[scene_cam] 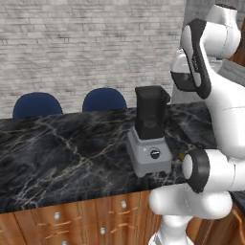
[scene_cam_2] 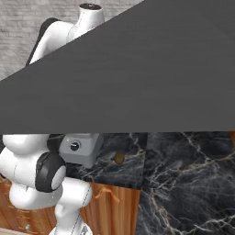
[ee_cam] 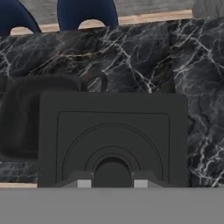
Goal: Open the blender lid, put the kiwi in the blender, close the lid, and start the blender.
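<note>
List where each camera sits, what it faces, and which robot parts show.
Left base view: behind-left of the arm, facing the blender on the marble counter; white arm at right.
Right base view: behind-right; a dark slab blocks most of it; arm at left.
Hand view: looks down on the blender lid held in the gripper.
Shared: both base views show the blender and kiwi.
</note>
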